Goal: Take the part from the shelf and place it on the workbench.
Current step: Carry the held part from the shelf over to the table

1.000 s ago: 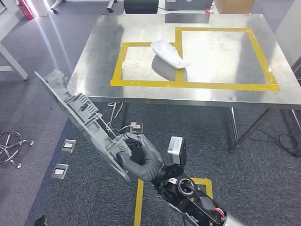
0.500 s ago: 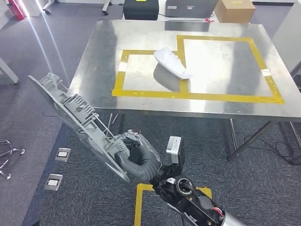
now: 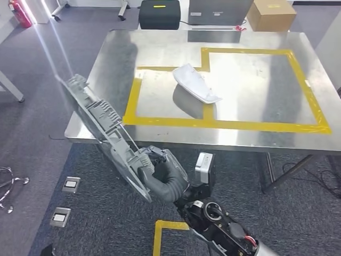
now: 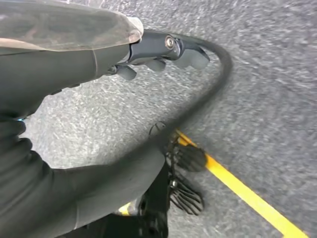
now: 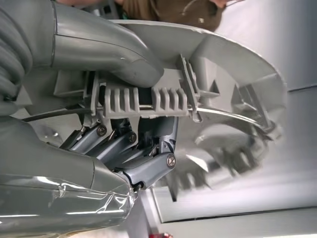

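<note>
My right hand (image 3: 163,176) grips one end of a long grey ribbed plastic part (image 3: 104,128). The part slants up and to the left, and its far end overlaps the near left corner of the steel workbench (image 3: 249,138). In the right wrist view the fingers (image 5: 123,144) wrap the part (image 5: 232,89) from below, with the thumb over its ribs. A white curved part (image 3: 195,84) lies on the workbench across the yellow tape outlines. My left hand (image 4: 157,49) hangs over the carpet with nothing in it and its fingers loosely extended.
Behind the workbench stand a black case (image 3: 159,14), a grey box (image 3: 217,10) and a cardboard box (image 3: 271,14). Floor sockets (image 3: 70,185) and a chair base (image 3: 10,181) lie at the left. Yellow floor tape (image 3: 169,229) marks the carpet below my arm.
The whole view has shifted: the workbench now lies nearer and lower in the picture. The held part's far end now overlaps the bench's near left corner. My grip on it is unchanged.
</note>
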